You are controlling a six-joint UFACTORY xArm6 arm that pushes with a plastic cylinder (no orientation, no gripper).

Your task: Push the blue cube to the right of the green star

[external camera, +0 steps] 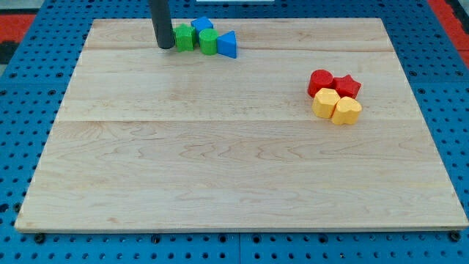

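Note:
The blue cube point(202, 26) sits near the top edge of the wooden board point(234, 169), left of centre, in a tight cluster. In front of it are two green blocks: the left one point(184, 37) looks like the green star, and the right one point(209, 42) is rounder. A blue triangular block point(228, 45) lies at the cluster's right end. My tip point(165, 48) rests on the board just left of the left green block, touching or nearly touching it. The blue cube is behind and between the two green blocks.
At the view's right a second cluster holds a red round block point(320, 81), a red star point(348, 86) and two yellow blocks point(325, 103) point(347, 111), all touching. A blue pegboard point(22, 88) surrounds the board.

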